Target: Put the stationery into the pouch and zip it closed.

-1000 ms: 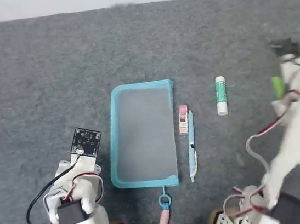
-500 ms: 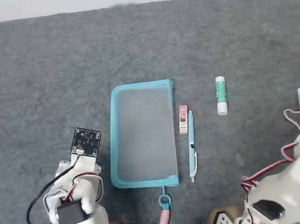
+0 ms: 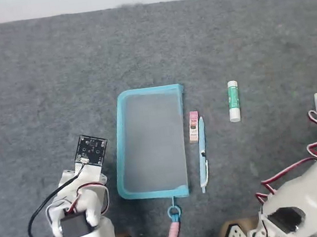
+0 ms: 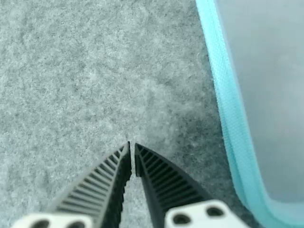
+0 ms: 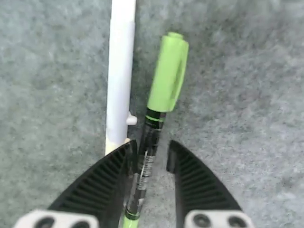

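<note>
one white pen (image 5: 119,71) lies beside the green marker (image 5: 165,78).

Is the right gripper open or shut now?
Open: the right gripper straddles the green highlighter with its jaws apart, beside a white pen.

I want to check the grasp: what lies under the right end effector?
A green-capped marker lies on the carpet between the open fingers of the right end effector, a white pen beside it. The marker's rear end is visible between the fingers.

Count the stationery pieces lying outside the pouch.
5: eraser and blue pen beside the pouch, glue stick farther right, white pen and green marker at the right hand. The arm may hide more.
</note>
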Robot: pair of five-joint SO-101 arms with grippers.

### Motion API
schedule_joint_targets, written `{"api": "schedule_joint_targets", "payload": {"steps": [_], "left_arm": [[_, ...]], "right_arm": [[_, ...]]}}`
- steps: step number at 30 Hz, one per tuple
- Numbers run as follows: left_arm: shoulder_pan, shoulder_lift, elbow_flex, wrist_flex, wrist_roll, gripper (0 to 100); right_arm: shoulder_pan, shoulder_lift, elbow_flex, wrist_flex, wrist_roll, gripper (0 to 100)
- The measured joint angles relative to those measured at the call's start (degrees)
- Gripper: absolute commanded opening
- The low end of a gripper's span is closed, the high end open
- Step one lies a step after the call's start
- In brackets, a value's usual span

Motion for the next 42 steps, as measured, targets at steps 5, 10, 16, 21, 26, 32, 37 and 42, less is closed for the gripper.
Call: {"api": "schedule_joint_targets", "payload": {"steps": [5,10,16,21,26,32,37,42], "left_arm": [[0.00,0.00,0.00,0.00,0.00,1],[0.00,0.00,0.00,0.00,0.00,1],[0.00,0.00,0.00,0.00,0.00,1],[0.00,0.00,0.00,0.00,0.00,1],[0.00,0.00,0.00,0.00,0.00,1],[0.00,0.00,0.00,0.00,0.00,1],[0.00,0.00,0.00,0.00,0.00,1],[0.00,0.00,0.00,0.00,0.00,1]], "right_arm": [[-0.62,-1.23,-1.58,2.99,-1.41,11.9],[-5.27,-10.55,-2.55,12.48,-4.92,11.8],[-19.08,-27.34,1.41,23.91,-13.19,11.8],[-36.31,-38.77,14.51,24.97,-22.07,11.8],[-53.01,-42.64,22.33,24.53,-31.82,12.2],[-65.58,-40.35,22.86,20.13,-34.55,12.3],[-70.51,-32.35,22.86,15.38,-34.81,12.1],[-70.95,-24.88,22.86,10.73,-36.84,11.9]]}}
